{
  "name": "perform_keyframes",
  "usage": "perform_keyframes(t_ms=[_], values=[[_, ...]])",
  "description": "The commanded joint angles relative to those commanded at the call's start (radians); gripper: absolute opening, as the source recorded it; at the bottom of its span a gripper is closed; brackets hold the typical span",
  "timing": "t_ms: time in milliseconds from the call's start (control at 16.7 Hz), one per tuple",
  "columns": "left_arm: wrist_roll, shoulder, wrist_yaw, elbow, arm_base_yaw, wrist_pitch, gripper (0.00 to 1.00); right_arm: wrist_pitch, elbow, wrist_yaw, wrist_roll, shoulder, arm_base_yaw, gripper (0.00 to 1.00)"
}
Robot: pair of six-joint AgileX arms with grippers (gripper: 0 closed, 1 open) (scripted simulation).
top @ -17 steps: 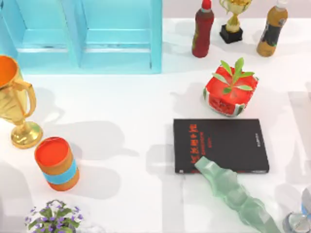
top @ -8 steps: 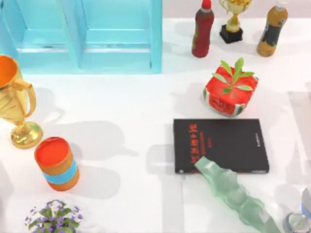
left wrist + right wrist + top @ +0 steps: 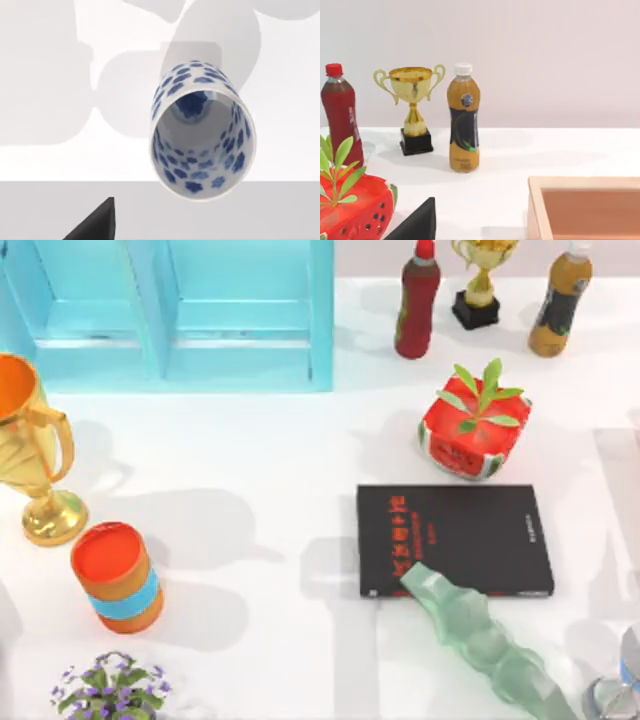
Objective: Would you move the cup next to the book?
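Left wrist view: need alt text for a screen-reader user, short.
A small white porcelain-like cup with a blue floral pattern stands on a white table, seen from above and close, so its round rim and patterned inside show. Grey shadows fall across the table around it, and a dark, pointed gripper part juts in at one edge.

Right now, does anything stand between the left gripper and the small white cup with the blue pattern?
Nothing visible does. In the left wrist view the small white blue-patterned cup stands alone on the bare white table, with no object between it and the left gripper's dark fingertip.
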Motion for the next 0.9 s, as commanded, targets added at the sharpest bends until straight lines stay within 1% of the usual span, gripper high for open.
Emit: perform_keyframes(t_ms=[240, 360, 660, 900], values=[[0.004, 0.055, 0.0, -0.129, 0.003, 0.193, 1.0, 0.0, 0.0, 0.0, 0.0, 0.0, 0.0, 1.0], [0.007, 0.075, 0.0, -0.176, 0.005, 0.257, 1.0, 0.0, 0.0, 0.0, 0.0, 0.0, 0.0, 1.0], [0.008, 0.082, 0.0, -0.194, 0.006, 0.278, 1.0, 0.0, 0.0, 0.0, 0.0, 0.0, 0.0, 1.0], [0.008, 0.082, 0.0, -0.194, 0.006, 0.278, 0.7, 0.0, 0.0, 0.0, 0.0, 0.0, 0.0, 1.0]])
